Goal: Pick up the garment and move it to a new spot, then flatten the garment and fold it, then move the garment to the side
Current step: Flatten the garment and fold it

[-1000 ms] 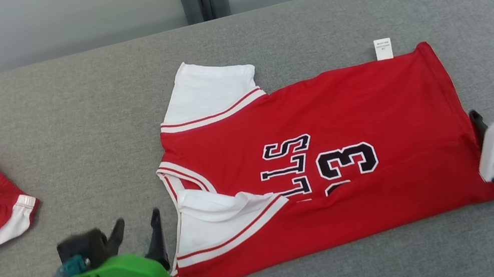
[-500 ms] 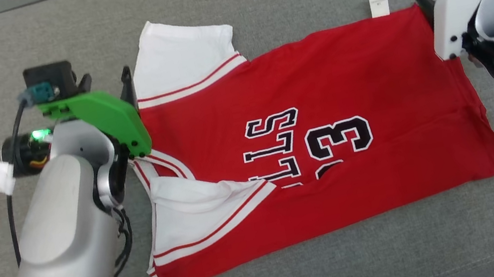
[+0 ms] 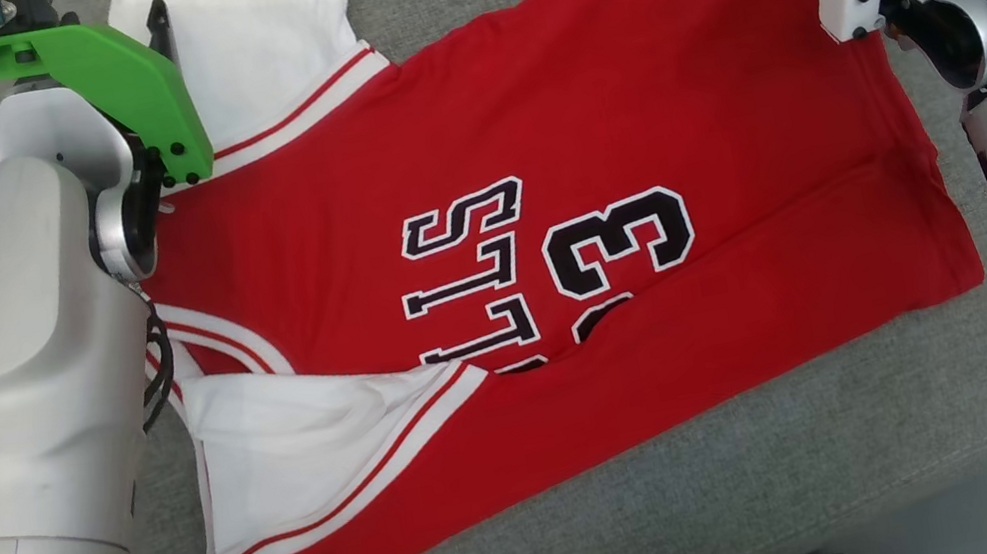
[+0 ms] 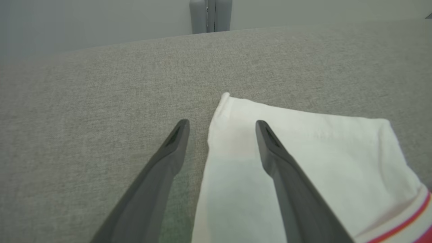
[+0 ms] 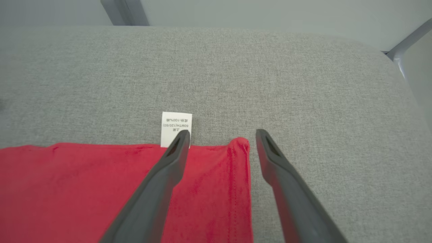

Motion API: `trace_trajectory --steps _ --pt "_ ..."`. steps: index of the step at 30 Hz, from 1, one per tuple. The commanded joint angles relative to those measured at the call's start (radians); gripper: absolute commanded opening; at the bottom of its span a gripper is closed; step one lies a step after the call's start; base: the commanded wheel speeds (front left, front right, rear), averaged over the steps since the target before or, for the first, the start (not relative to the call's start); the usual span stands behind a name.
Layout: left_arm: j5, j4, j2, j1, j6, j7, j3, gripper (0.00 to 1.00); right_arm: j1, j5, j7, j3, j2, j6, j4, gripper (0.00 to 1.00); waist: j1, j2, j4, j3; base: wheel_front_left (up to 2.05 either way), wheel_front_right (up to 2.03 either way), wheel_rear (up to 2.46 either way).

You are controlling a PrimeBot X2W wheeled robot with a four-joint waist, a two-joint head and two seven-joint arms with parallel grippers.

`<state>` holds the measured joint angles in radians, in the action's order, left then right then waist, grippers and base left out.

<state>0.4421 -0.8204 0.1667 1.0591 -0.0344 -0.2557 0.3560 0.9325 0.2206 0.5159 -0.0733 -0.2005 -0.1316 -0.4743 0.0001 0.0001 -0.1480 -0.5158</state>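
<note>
The jersey point(image 3: 584, 98) lies on the worktop point(image 3: 696, 505), long axis crosswise. The left end effector point(image 4: 221, 123) straddles its far sleeve edge and the right end effector point(image 5: 219, 133) its far hem corner (both gaping, empty).

Garment point(image 3: 623, 92): smooth matt cloth. Tabletop point(image 3: 696, 505): coarse grey woven fabric. Left forearm shell point(image 3: 19, 350): glossy, smooth.
</note>
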Motion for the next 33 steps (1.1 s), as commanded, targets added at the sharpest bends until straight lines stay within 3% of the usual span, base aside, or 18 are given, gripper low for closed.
trace_trajectory --steps 1,5,6,8,15,21,24,31,32,33 --pt "-0.008 -0.018 0.01 0.024 -0.005 -0.004 0.004 1.0 0.015 0.009 -0.009 -0.004 -0.004 0.002 -0.001 1.0 -0.0001 -0.0001 -0.045 -0.049 0.0 0.0 0.0" --pt "-0.028 -0.086 0.012 0.044 -0.06 -0.034 0.013 1.0 0.023 0.024 -0.009 -0.015 -0.027 0.002 0.009 1.0 -0.0001 -0.0001 -0.047 -0.062 0.0 0.0 0.0" --pt "-0.03 -0.103 0.008 0.043 -0.072 -0.038 0.013 0.89 0.025 0.031 -0.001 -0.019 -0.033 0.002 0.011 1.0 -0.0001 -0.0001 -0.046 -0.064 0.0 0.0 0.0" --pt "-0.035 -0.122 0.003 0.046 -0.081 -0.035 0.021 0.0 0.029 0.051 0.022 -0.018 -0.041 0.002 0.013 1.0 -0.0001 -0.0001 -0.043 -0.069 0.0 0.0 0.0" --pt "-0.021 -0.163 -0.034 0.05 -0.079 -0.004 0.029 0.0 0.042 0.082 0.097 -0.046 -0.094 0.002 0.006 1.0 -0.0001 -0.0001 -0.022 -0.084 0.0 0.0 0.0" --pt "-0.014 -0.182 -0.053 0.072 -0.066 0.033 0.036 0.0 0.064 0.103 0.098 -0.141 -0.156 0.002 -0.012 0.96 -0.0001 -0.0001 -0.001 -0.105 0.0 0.0 0.0" --pt "-0.011 -0.194 -0.063 0.077 -0.06 0.049 0.042 0.0 0.084 0.097 0.121 -0.189 -0.192 0.002 -0.038 1.0 -0.0001 -0.0001 0.01 -0.114 0.0 0.0 0.0" --pt "0.003 -0.218 -0.076 0.085 -0.048 0.076 0.05 0.0 0.087 0.155 0.146 -0.244 -0.204 0.001 -0.097 1.0 -0.0001 -0.0001 0.027 -0.124 0.0 0.0 0.0" --pt "0.005 -0.221 -0.078 0.085 -0.046 0.081 0.052 0.0 0.082 0.166 0.156 -0.251 -0.204 0.001 -0.107 0.9 -0.0001 -0.0001 0.029 -0.125 0.0 0.0 0.0" --pt "0.008 -0.223 -0.08 0.086 -0.044 0.086 0.052 0.0 0.079 0.174 0.161 -0.256 -0.204 0.001 -0.114 0.34 -0.0001 -0.0001 0.03 -0.126 0.0 0.0 0.0"
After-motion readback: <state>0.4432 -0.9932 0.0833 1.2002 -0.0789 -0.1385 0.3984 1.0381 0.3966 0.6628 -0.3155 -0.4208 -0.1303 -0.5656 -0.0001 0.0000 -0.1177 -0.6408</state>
